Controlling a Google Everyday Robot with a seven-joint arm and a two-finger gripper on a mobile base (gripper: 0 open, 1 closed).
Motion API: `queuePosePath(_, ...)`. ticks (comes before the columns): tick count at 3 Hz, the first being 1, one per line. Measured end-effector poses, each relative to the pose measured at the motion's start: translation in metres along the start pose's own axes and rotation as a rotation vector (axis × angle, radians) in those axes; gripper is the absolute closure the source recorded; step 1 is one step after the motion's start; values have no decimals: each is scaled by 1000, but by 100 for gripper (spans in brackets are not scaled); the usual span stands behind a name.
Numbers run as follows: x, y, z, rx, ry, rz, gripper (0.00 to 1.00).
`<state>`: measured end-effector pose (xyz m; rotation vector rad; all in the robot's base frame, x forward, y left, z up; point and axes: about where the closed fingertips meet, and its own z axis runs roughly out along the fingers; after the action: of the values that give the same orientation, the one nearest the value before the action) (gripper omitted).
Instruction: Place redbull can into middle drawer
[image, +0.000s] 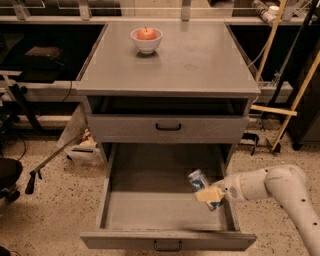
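Observation:
The redbull can (199, 181), blue and silver, is tilted inside the open middle drawer (150, 212), low over the right side of its grey floor. My gripper (209, 195) comes in from the right on a white arm and is shut on the can, its pale fingers (210, 194) wrapped round the can's lower end. The drawer is pulled far out, with its dark bar handle at the front edge.
A closed grey drawer front (168, 128) with a black handle is above the open tray. A white bowl (146, 41) with a red apple (146, 34) stands on the cabinet top. A wooden frame (287, 107) leans at the right; a cane-like tool (50, 159) lies on the floor at the left.

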<state>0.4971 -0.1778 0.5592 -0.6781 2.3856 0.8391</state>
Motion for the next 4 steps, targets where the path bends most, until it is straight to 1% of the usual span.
queuePosePath(1,6,-12,10,-8,9,35,100)
queuePosePath(2,21,-29,43,29,-3,41,100)
queuePosePath(3,22,-60,77,160,-81,6,100)
queuePosePath(4,16,-71,78,204,-100,-15,100)
